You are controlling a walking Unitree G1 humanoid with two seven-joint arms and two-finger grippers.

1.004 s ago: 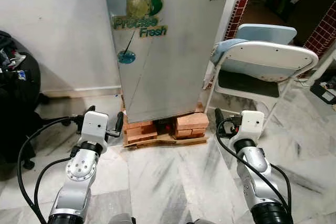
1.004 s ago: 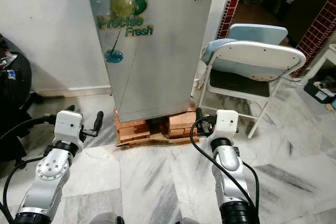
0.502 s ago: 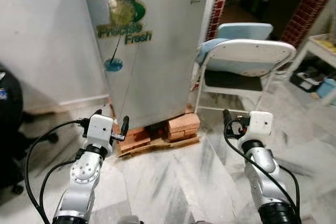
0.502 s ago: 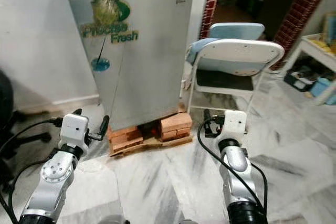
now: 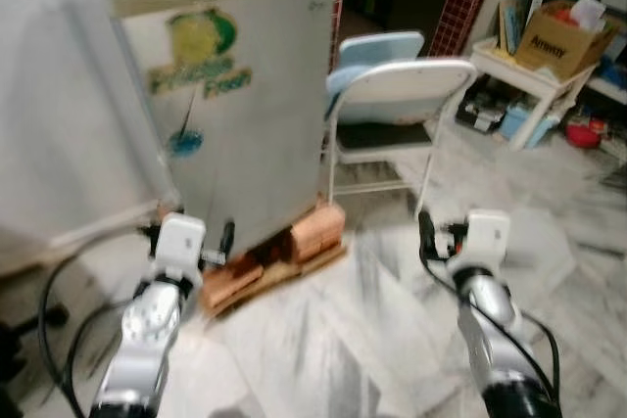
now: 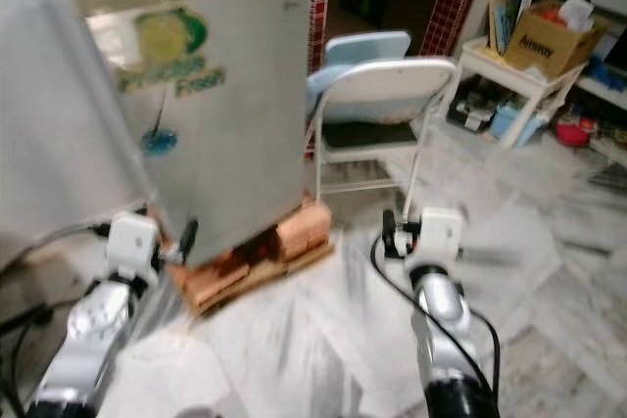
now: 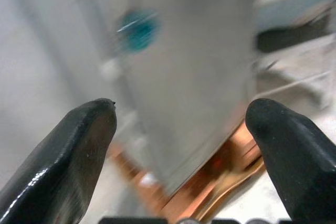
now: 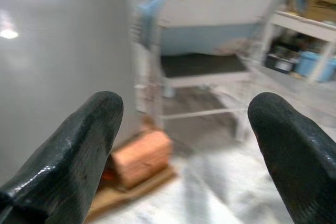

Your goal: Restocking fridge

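Beyond the folding chair, more of a table (image 5: 529,70) has come into view.

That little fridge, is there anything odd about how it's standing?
Yes. The fridge does not sit on the marble floor but is propped on bricks and a wooden board, an improvised base. Its door is shut, and a folding chair stands close beside it.

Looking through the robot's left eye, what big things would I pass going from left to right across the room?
Fridge on bricks → folding chair → white side table carrying a cardboard box.
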